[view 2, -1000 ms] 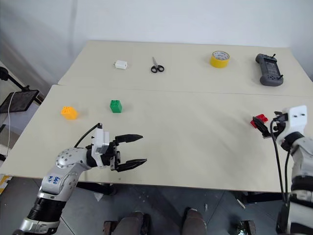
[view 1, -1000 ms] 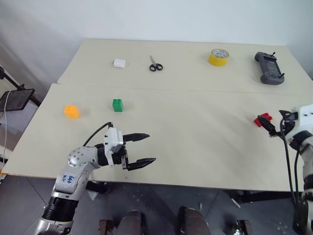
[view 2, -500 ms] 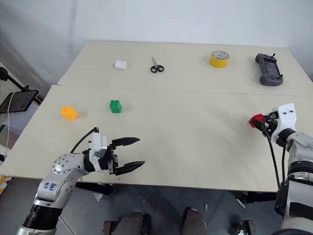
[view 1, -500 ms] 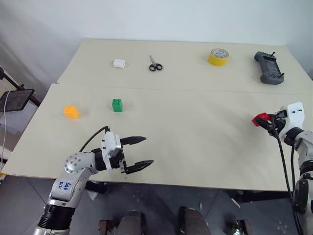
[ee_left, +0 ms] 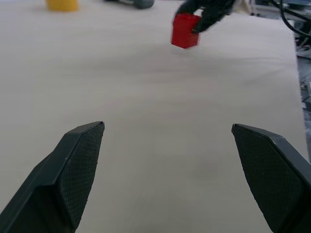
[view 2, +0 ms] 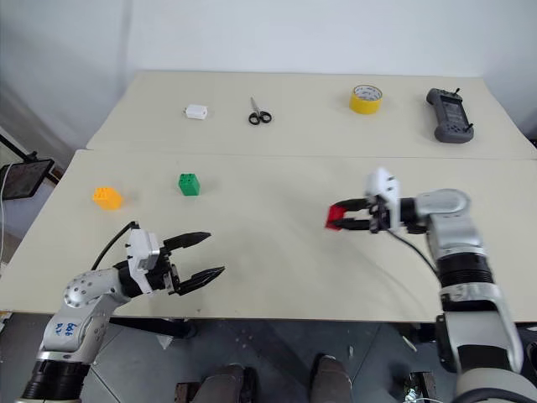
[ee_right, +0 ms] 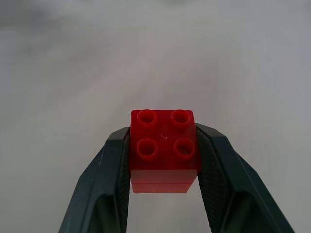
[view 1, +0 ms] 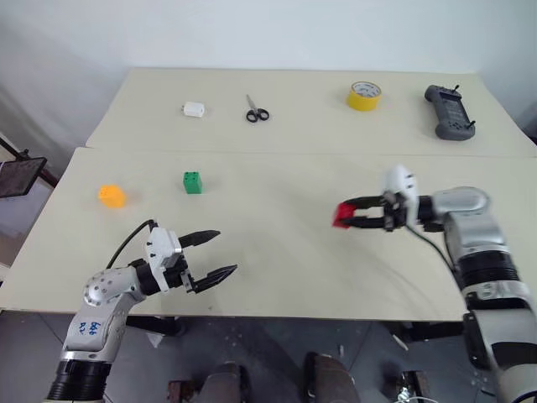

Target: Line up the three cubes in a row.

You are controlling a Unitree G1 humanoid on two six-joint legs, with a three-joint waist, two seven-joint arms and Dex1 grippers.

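The right gripper [view 1: 351, 217] is reached toward 9 o'clock over the table [view 1: 277, 277], clamped on the red cube [ee_right: 163, 149]. The left gripper [view 1: 216, 255] is held low at 7 o'clock, fingers spread, empty. 3 cubes are counted: 1 red, 1 green cube [view 1: 192, 182] and 1 orange cube [view 1: 111, 196] at 10 o'clock. 4 studs are seen in the right wrist view.

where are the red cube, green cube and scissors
red cube [ee_right: 164, 145], right wrist view, studded top face
green cube [view 1: 192, 182], left eye view, front face
scissors [view 1: 256, 112], left eye view, near the black handles
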